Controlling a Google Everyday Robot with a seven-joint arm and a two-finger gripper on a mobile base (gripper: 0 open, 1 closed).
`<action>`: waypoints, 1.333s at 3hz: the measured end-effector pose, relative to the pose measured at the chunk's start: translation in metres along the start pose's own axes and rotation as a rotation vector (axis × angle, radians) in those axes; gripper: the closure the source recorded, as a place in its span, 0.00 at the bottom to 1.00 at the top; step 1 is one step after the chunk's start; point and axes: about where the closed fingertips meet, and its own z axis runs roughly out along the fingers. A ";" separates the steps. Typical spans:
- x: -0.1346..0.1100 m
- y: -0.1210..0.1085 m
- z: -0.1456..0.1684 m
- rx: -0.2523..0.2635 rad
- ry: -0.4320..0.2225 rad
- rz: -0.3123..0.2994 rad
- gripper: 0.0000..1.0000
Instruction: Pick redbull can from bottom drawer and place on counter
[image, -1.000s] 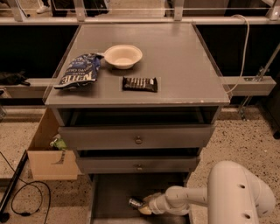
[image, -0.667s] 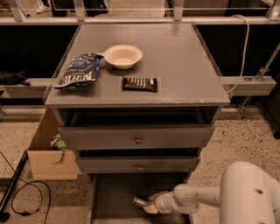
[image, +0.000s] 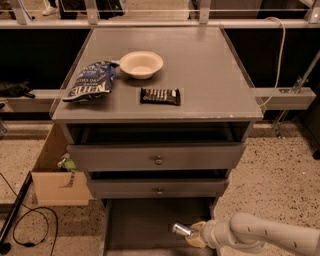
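Note:
The redbull can (image: 180, 229), small and silvery, sticks out to the left of my gripper (image: 190, 233), which is shut on it. The gripper holds the can well above the dark floor of the open bottom drawer (image: 142, 225), towards its right side. My pale arm reaches in from the lower right. The counter (image: 205, 65) is the wide grey top above the drawers.
On the counter lie a blue chip bag (image: 90, 81), a cream bowl (image: 141, 64) and a dark candy bar (image: 160, 96). Two grey drawer fronts with knobs (image: 158, 160) stand partly open above the bottom drawer. A cardboard box (image: 52, 175) and black cables (image: 30, 230) are on the floor at left.
The gripper, with the can in it, has moved to the right across the bottom drawer, and the arm has drawn back towards the lower right.

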 end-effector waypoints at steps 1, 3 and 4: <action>-0.007 0.004 -0.099 0.101 -0.013 -0.055 1.00; -0.028 0.000 -0.114 0.118 -0.022 -0.088 1.00; -0.090 0.031 -0.174 0.147 -0.057 -0.212 1.00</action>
